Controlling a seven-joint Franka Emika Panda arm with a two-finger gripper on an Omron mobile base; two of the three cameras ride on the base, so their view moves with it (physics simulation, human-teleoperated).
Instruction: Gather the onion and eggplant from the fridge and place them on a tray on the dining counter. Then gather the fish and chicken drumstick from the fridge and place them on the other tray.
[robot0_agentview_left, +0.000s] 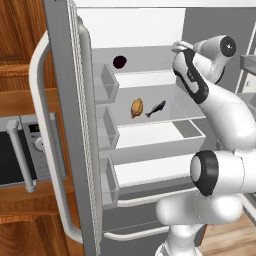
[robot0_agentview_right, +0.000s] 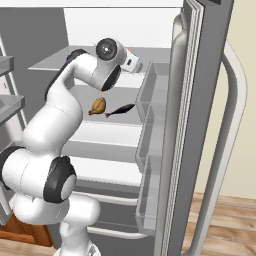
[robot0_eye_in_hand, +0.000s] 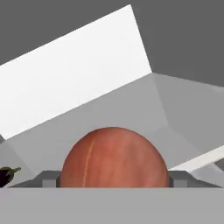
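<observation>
Your hand is spread wide around the onion, which sits right between its fingers on the fridge's upper shelf. You're on the onion pickup; next, I'd say, close firmly and lift.

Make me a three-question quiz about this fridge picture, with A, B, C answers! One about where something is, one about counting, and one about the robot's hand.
1. Where is the fish?
A. On a fridge shelf beside the chicken drumstick
B. In a door bin
C. On the floor

2. How many foods lie on that middle shelf?
A. One
B. Two
C. Four

3. How is the gripper around the onion?
A. Shut tight on nothing
B. Holding the fish
C. Open, one finger on each side of the onion

Answers: 1 A, the two lie side by side on the shelf. 2 B, just the fish and the drumstick. 3 C, the hand view shows the onion between the spread fingertips.
</observation>
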